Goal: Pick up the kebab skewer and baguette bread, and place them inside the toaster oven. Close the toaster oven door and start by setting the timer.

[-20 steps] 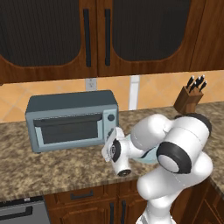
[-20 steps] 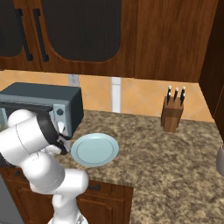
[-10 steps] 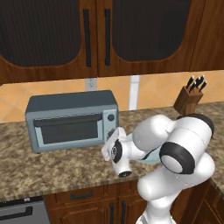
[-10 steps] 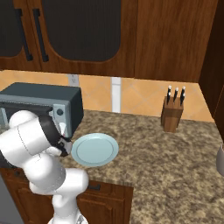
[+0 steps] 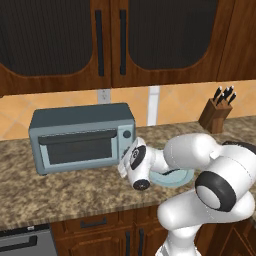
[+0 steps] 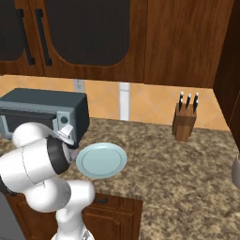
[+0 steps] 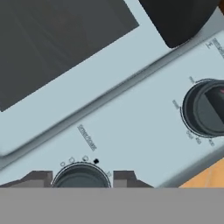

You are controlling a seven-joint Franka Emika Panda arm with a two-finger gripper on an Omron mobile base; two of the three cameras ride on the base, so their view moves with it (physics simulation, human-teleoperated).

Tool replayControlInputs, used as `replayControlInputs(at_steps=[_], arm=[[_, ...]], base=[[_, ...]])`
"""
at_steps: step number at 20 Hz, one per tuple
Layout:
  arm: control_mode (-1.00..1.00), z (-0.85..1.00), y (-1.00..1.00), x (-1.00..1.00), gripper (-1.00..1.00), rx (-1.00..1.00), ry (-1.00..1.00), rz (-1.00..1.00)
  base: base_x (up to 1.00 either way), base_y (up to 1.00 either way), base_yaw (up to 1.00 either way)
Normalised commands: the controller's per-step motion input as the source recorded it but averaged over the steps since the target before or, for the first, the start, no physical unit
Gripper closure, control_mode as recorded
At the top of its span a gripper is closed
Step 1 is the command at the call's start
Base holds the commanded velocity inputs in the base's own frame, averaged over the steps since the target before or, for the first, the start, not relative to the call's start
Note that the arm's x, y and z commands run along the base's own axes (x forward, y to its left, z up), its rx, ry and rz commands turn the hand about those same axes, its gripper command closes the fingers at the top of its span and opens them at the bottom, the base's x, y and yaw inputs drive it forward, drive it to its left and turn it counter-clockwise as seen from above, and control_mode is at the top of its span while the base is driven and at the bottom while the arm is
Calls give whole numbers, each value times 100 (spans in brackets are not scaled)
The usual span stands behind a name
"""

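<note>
The blue-grey toaster oven (image 5: 80, 125) (image 6: 42, 105) stands on the counter. The toaster oven door (image 5: 75, 150) is closed, and its dark glass (image 7: 52, 39) hides the inside. My gripper (image 5: 126, 154) (image 6: 64, 136) (image 7: 81, 180) is pressed up to the oven's right panel. It is shut on the lower round dark knob (image 7: 81, 174), with one fingertip (image 7: 37, 178) on each side of it. The other knob (image 7: 205, 108) (image 5: 126, 134) sits free further along the panel. The kebab skewer and the baguette bread are out of view.
A pale blue plate (image 5: 172, 177) (image 6: 101, 159) lies bare on the granite counter (image 5: 60, 192) right of the oven, under my forearm. A knife block (image 5: 217, 112) (image 6: 183, 122) stands at the back right. Dark wooden cabinets (image 5: 110, 40) hang above.
</note>
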Motion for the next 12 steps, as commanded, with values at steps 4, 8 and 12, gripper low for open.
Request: replayControlInputs(at_steps=[4, 8, 12], arm=[[-100, 13, 0, 0, 100, 54, -8, -11], [-100, 5, -6, 0, 100, 56, -10, -11], [-100, 21, -13, 0, 100, 60, -4, -13]], base=[[0, 0, 0], [0, 0, 0], [0, 0, 0]])
